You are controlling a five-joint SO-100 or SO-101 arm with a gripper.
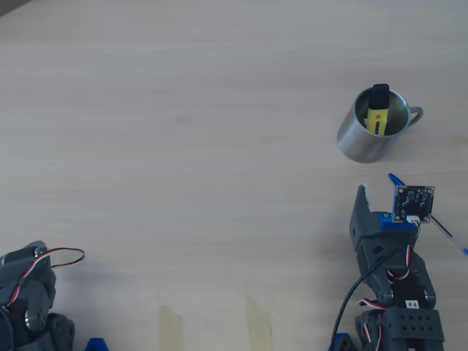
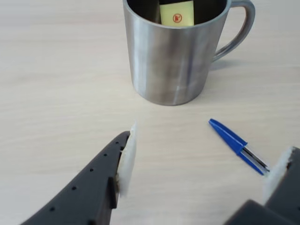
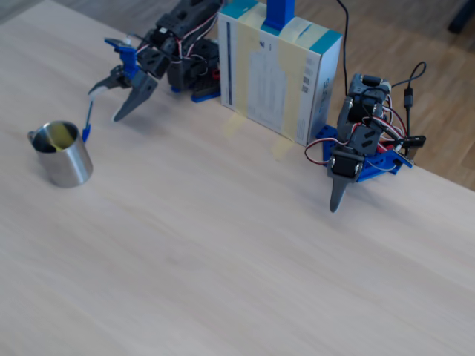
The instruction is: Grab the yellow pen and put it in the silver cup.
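The yellow pen [image 1: 376, 117] stands tilted inside the silver cup [image 1: 362, 139], black cap up, leaning on the far rim. The wrist view shows its yellow body [image 2: 177, 14] above the cup's wall [image 2: 173, 61]; the fixed view shows a yellow glint [image 3: 59, 133] in the cup [image 3: 67, 165]. My gripper [image 1: 391, 197] sits back from the cup, below it in the overhead view, open and empty. In the wrist view the gripper [image 2: 212, 139] has its white-padded fingers [image 2: 127, 157] spread wide in front of the cup. From the fixed view the gripper [image 3: 104, 105] hangs to the cup's upper right.
A thin blue ballpoint pen [image 2: 234, 140] lies on the table between my fingers, also seen as the blue pen [image 1: 395, 179] in the overhead view. A second arm [image 3: 356, 148] rests on the right of the fixed view, beside a cardboard box [image 3: 282, 74]. Tape strips [image 1: 172, 325] mark the near edge.
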